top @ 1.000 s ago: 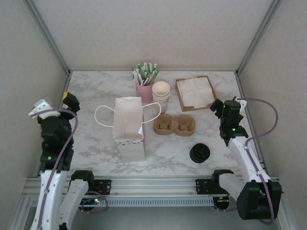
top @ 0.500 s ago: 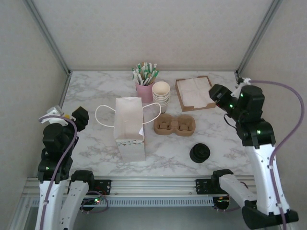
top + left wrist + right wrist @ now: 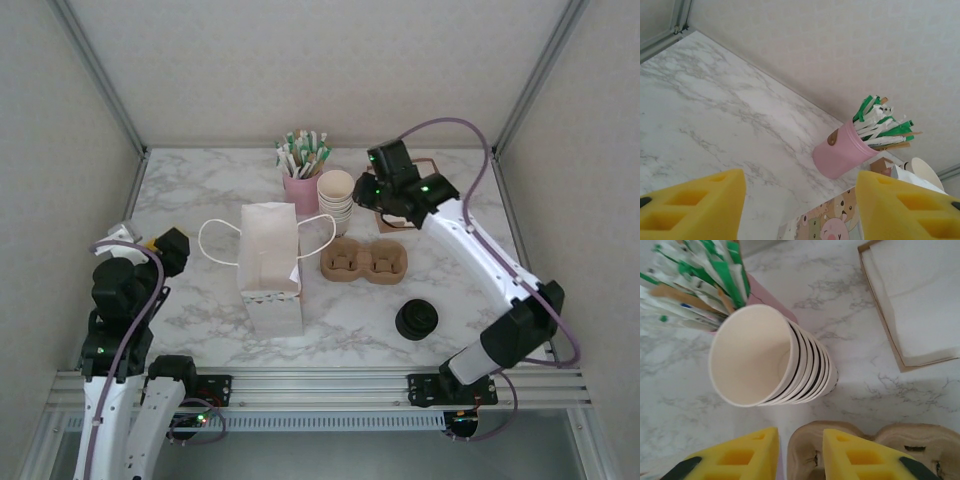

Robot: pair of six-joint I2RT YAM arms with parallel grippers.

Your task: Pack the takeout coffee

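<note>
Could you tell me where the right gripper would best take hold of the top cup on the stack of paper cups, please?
Probably by its rim, from above: one finger inside the open mouth, one outside. The top cup is nested in the stack, so only its upper band is exposed. The straws crowd one side, so pinch the wall opposite them.

**Smooth marble look, matt paper, rough pulp**

The counter (image 3: pixel 200 190) is smooth, with a veined marble look. The stacked paper cups (image 3: pixel 765 365) and the bag (image 3: pixel 268 250) are matt paper. The cup carrier (image 3: pixel 365 262) is rough brown pulp, and the lids (image 3: pixel 416 320) are black plastic.
</note>
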